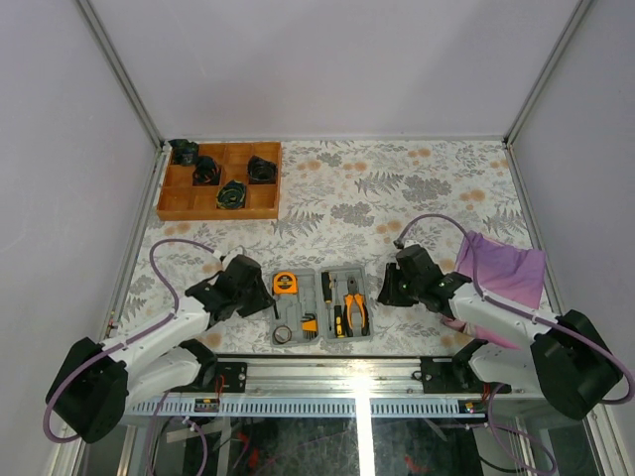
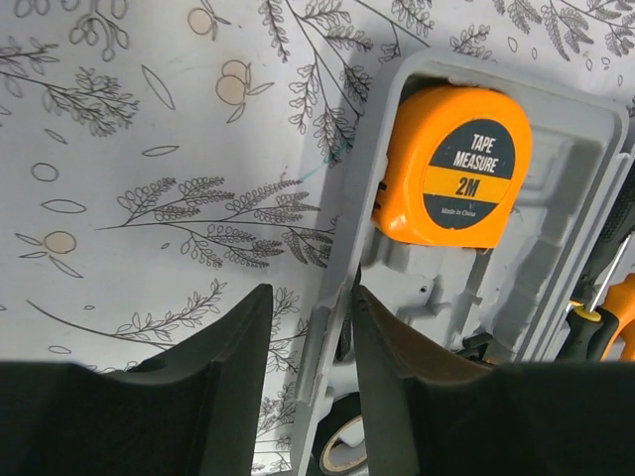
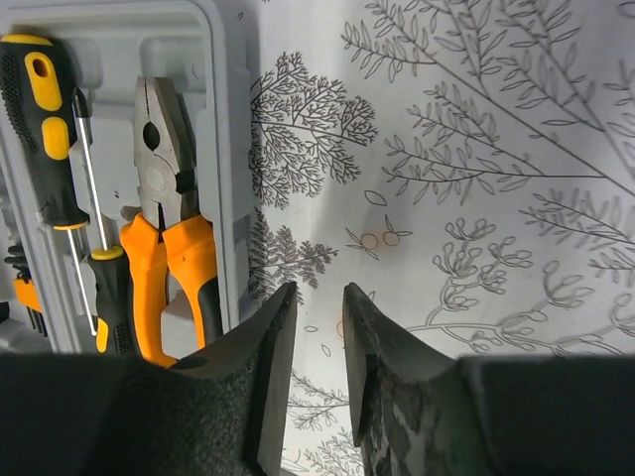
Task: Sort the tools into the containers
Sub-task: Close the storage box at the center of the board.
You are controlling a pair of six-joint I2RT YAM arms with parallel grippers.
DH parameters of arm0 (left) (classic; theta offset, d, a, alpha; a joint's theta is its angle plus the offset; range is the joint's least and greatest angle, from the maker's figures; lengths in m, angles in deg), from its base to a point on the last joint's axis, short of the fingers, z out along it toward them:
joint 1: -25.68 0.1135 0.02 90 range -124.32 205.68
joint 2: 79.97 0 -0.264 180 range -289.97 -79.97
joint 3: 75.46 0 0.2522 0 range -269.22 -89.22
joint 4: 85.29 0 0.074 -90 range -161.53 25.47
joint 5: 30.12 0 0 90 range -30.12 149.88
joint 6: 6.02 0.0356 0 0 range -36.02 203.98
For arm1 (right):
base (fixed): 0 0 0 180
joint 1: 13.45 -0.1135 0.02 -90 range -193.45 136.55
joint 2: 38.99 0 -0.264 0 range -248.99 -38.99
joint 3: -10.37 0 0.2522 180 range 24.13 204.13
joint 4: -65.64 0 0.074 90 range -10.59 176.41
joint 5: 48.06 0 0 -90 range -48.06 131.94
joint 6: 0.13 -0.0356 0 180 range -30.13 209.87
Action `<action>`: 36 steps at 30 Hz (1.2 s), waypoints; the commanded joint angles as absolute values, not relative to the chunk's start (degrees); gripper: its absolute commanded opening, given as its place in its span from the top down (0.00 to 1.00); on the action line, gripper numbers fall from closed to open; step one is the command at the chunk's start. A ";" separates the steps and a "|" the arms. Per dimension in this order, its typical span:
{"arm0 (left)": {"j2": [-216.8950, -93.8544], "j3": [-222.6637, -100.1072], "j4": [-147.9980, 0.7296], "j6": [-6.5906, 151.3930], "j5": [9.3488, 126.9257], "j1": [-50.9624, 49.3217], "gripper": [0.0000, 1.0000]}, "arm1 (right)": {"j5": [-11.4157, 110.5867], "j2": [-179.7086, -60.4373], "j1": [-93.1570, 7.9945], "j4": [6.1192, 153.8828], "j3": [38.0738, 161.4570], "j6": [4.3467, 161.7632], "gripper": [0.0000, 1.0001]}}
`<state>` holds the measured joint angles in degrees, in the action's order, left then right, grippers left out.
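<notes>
The grey case [image 1: 319,270] lies open near the table's front edge. Its left half holds the round orange tape measure [image 1: 286,283] [image 2: 451,164], a small roll [image 1: 284,333] and an orange holder of thin black keys [image 1: 310,324]. In its right half lie the orange-handled pliers [image 1: 352,307] [image 3: 169,228] and a black-and-yellow screwdriver [image 1: 326,288] [image 3: 45,119]. My left gripper [image 1: 266,297] [image 2: 311,293] is open and straddles the case's left wall [image 2: 332,317], one finger outside and one inside. Just outside the case's right wall [image 3: 226,119], my right gripper [image 1: 382,293] [image 3: 317,293] is open over the tablecloth with nothing between its fingers.
A wooden compartment tray [image 1: 220,203] with several dark objects sits at the back left. A purple cloth [image 1: 506,266] lies at the right, by my right arm. Metal rails run along the near edge [image 1: 327,372]. Walls close in the left, right and back sides.
</notes>
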<state>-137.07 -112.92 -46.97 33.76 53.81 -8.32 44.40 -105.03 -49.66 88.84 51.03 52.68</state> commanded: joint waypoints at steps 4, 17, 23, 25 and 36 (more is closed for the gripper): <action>-134.88 -111.15 -52.41 34.60 58.98 -8.02 0.75 | 52.12 -109.01 -48.87 79.62 49.42 51.56 0.75; -132.52 -111.73 -54.63 34.39 63.54 -7.98 1.00 | 57.58 -112.65 -48.88 76.85 48.92 52.01 0.86; -131.96 -113.89 -54.57 34.51 65.23 -8.11 1.00 | 58.86 -110.66 -48.87 76.41 48.71 52.77 0.90; -131.99 -114.54 -54.57 34.50 65.56 -8.14 1.00 | 59.37 -109.48 -48.86 75.71 48.32 52.74 0.90; -132.23 -117.50 -54.48 33.56 65.84 -10.04 1.00 | 62.86 -103.80 -48.87 71.40 45.47 52.28 0.92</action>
